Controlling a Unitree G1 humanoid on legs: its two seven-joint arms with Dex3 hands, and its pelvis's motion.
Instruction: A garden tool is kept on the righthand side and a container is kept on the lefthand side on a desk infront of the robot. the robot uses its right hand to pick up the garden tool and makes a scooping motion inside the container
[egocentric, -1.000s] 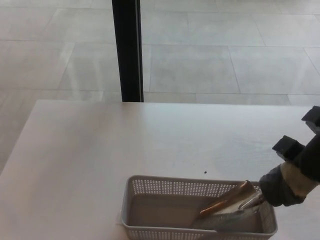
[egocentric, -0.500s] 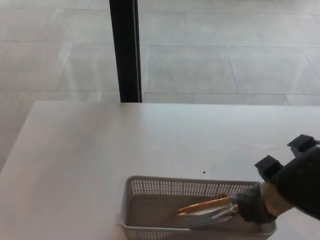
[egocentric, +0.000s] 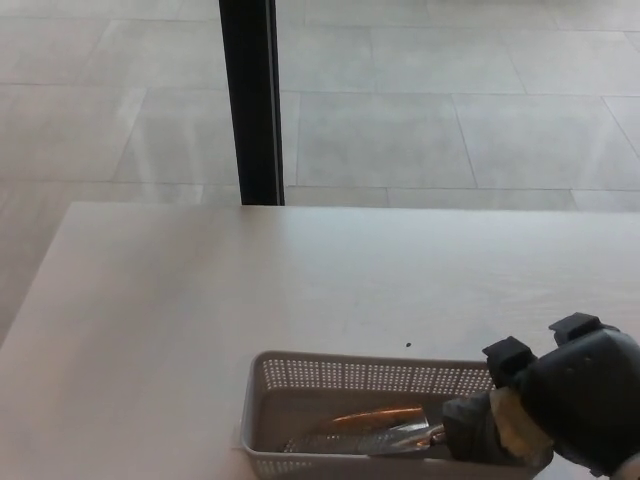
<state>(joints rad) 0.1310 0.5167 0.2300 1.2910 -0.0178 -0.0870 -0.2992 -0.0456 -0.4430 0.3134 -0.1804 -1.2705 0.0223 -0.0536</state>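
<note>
A grey perforated plastic basket stands at the near edge of the pale desk. Inside it lies the blade of a garden trowel, copper on top and silvery below, nearly flat along the basket floor and pointing left. My right hand is shut on the trowel's handle at the basket's right end, its black fingers over the rim. The handle itself is hidden inside the hand. My left hand does not show.
A black vertical post rises behind the desk's far edge, with grey floor tiles beyond. A tiny dark speck lies on the desk just behind the basket.
My right hand has moved left and down over the basket's right end. The trowel blade went from tilted up to nearly flat and slid left along the basket floor.
</note>
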